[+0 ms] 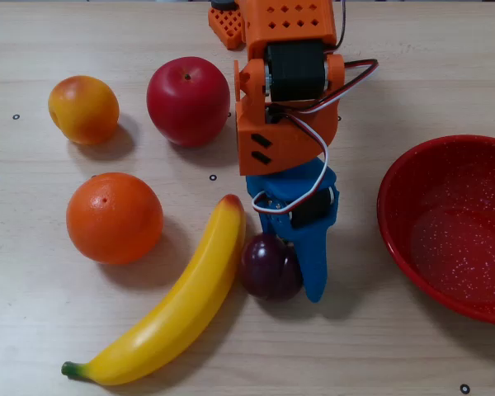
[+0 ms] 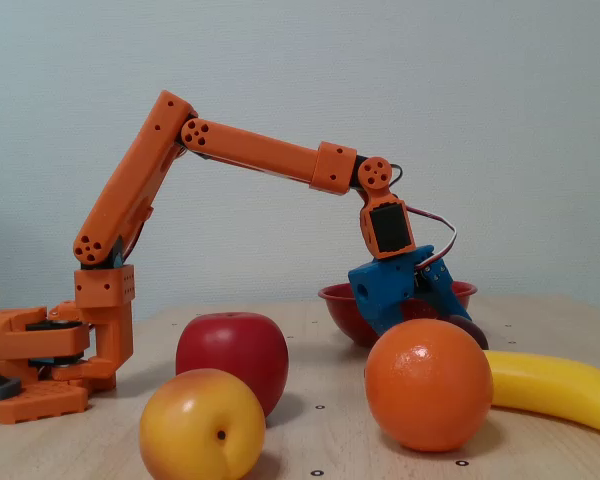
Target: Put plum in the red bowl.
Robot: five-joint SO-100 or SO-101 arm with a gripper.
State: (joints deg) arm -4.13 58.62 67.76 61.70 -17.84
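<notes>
Overhead view, left to right: banana (image 1: 169,309), long axis running lower left to upper right, its upper end touching the plum (image 1: 269,266); the plum on the table, pressed against the blue finger on its right; gripper (image 1: 293,268) lowered around it — only one finger shows clearly, but the jaws are still part open; red bowl (image 1: 396,216) well apart at far right, empty. The carry runs rightward, away from the banana.

Bare table (image 1: 355,272) lies open between plum (image 1: 268,268) and red bowl (image 1: 445,227); the banana (image 1: 177,301) crowds the plum's left in the overhead view.
</notes>
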